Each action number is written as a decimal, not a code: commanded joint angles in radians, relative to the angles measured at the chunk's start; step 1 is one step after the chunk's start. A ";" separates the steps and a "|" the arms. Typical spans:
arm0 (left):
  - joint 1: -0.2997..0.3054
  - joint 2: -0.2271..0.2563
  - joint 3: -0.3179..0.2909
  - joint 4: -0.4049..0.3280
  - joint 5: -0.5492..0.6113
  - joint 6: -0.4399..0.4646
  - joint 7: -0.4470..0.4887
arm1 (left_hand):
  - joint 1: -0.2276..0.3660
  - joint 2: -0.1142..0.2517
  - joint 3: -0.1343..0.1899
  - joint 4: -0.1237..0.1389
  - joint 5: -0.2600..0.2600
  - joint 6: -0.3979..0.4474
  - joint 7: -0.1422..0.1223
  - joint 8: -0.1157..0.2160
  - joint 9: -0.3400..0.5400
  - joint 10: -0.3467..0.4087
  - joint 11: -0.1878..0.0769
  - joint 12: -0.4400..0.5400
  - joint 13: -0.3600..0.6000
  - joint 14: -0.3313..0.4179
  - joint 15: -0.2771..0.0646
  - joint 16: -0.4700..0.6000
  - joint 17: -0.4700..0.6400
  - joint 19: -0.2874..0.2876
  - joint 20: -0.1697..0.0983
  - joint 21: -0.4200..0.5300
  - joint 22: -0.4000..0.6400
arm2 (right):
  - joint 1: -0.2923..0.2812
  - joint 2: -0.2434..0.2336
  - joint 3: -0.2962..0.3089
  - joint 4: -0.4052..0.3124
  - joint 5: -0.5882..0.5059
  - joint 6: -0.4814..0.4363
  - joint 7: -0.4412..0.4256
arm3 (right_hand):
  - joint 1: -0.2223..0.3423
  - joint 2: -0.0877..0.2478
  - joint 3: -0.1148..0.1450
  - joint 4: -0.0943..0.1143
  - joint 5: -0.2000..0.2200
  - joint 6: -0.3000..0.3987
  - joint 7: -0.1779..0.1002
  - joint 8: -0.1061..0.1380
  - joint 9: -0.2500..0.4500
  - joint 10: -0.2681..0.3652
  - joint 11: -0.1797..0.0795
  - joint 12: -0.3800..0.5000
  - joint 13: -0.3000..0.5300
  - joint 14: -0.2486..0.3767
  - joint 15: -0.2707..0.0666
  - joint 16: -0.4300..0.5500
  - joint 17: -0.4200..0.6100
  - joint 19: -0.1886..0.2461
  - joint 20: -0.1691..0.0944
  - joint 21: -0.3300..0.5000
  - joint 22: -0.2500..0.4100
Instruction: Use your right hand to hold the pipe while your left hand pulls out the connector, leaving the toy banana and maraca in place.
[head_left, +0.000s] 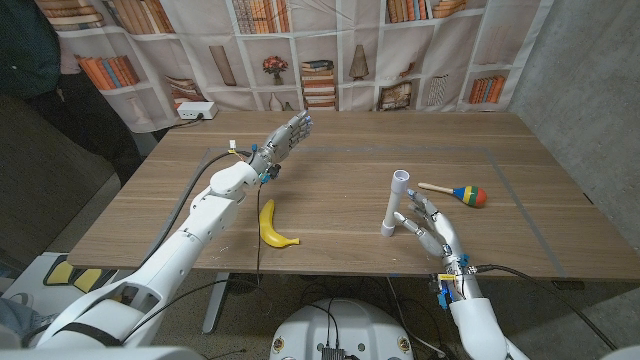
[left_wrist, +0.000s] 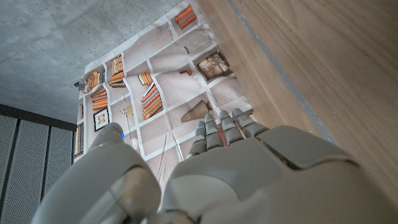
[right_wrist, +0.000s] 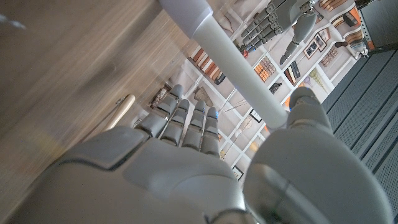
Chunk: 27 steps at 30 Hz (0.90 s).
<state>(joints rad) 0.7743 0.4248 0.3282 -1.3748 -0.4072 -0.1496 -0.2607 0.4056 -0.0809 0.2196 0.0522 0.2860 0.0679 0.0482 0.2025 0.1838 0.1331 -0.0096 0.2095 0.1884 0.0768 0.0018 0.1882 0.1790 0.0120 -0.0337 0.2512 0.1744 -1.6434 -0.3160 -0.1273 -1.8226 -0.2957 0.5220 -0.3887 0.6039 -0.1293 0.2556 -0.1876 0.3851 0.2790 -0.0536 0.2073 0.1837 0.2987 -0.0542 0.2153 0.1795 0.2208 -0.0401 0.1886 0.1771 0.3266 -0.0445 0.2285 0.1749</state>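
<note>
We see the pipe (head_left: 393, 208) standing upright on the table (head_left: 330, 170), just beside the right hand (head_left: 430, 228), on that hand's inner side. The right wrist view shows the pipe (right_wrist: 236, 62) running past the thumb, close to it, though we cannot tell whether they touch. A connector (head_left: 401, 179) sits on each end of the pipe. The left hand (head_left: 283, 138) is well apart from the pipe, raised over the table's far left part.

We count one pipe, two connectors, one banana (head_left: 272, 226) and one maraca (head_left: 458, 193). The banana lies between the two arms; the maraca lies beyond the right hand.

Both hands have their fingers stretched out and apart, and hold nothing. In the left wrist view the left hand (left_wrist: 249, 168) reaches toward the bookshelf backdrop (left_wrist: 161, 93).
</note>
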 joint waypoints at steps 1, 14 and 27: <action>0.015 0.009 -0.011 -0.010 -0.010 -0.016 -0.010 | 0.006 -0.003 -0.001 -0.006 0.006 0.001 -0.002 -0.004 0.003 0.001 0.000 -0.005 0.002 -0.003 -0.001 0.000 0.002 -0.008 -0.014 -0.003 0.004 | 0.007 -0.010 -0.030 -0.006 -0.044 -0.024 -0.042 | 0.026 -0.003 0.011 0.003 0.008 0.013 -0.007 0.005 0.005 0.012 -0.010 0.003 0.002 0.007 -0.070 -0.003 0.000 0.010 -0.091 -0.004 0.002; 0.044 0.031 -0.026 -0.048 -0.021 -0.009 -0.010 | 0.011 -0.004 -0.005 -0.008 0.003 -0.001 0.000 -0.006 0.004 -0.006 -0.004 -0.008 0.003 -0.006 -0.002 -0.001 0.002 -0.008 -0.013 -0.009 0.004 | 0.043 -0.019 -0.055 0.026 -0.050 -0.028 -0.075 | 0.076 -0.009 0.012 0.013 0.015 0.056 -0.010 0.015 0.005 0.041 -0.013 0.009 0.001 0.034 -0.078 0.002 0.000 0.030 -0.095 -0.005 0.004; 0.052 0.038 -0.035 -0.050 -0.026 -0.001 -0.002 | 0.009 -0.004 -0.009 -0.007 0.001 -0.006 -0.003 -0.008 0.004 -0.008 -0.002 -0.008 0.003 -0.010 -0.001 -0.001 0.003 -0.011 -0.010 -0.014 0.005 | 0.079 -0.026 -0.080 0.038 -0.039 -0.032 -0.082 | 0.127 -0.004 0.011 0.026 0.018 0.097 -0.022 0.015 0.006 0.110 -0.028 0.025 0.001 0.109 -0.101 0.015 0.001 0.097 -0.111 0.009 0.008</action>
<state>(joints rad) 0.8174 0.4555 0.3010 -1.4207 -0.4284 -0.1585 -0.2682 0.4157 -0.0912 0.2112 0.0440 0.2860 0.0641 0.0444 0.1949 0.1838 0.1298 -0.0127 0.2009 0.1883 0.0691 0.0019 0.1883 0.1790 0.0120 -0.0337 0.2396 0.1744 -1.5940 -0.3365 -0.1850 -1.7977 -0.3393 0.4923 -0.4592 0.7170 -0.1322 0.2650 -0.1695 0.3997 0.3666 -0.0733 0.2188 0.1836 0.3921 -0.0793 0.2345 0.1794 0.3110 -0.0424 0.1964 0.1771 0.4045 -0.0435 0.2285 0.1796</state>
